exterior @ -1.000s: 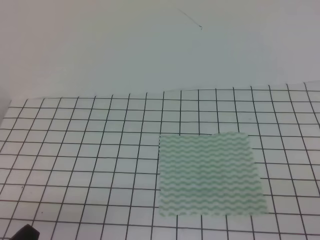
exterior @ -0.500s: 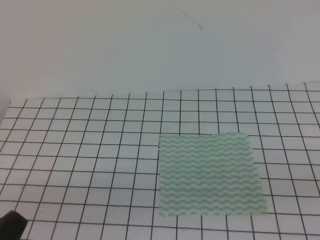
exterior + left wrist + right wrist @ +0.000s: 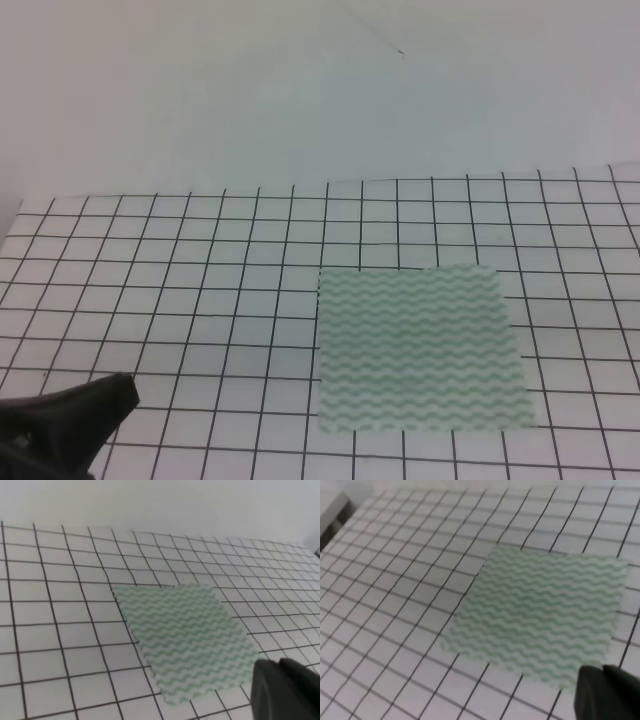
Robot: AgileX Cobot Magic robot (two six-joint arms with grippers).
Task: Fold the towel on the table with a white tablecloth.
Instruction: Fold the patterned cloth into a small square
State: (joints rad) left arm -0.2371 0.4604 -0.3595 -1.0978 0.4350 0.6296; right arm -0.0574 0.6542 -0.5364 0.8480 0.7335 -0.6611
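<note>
- The towel (image 3: 420,348) lies flat on the gridded tablecloth (image 3: 180,270).
- Left end effector (image 3: 60,425) is well apart; its opening cannot be told.
- Right end effector (image 3: 607,692): opening likewise unclear.

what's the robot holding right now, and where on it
Nothing. The towel lies flat on the tablecloth, untouched; the left gripper is off to its side.

A table with a checked cloth and a towel

The table (image 3: 600,190) is covered by a white tablecloth (image 3: 180,290) with black squares. A green wavy towel (image 3: 420,350) lies flat on it, toward the right.
</note>
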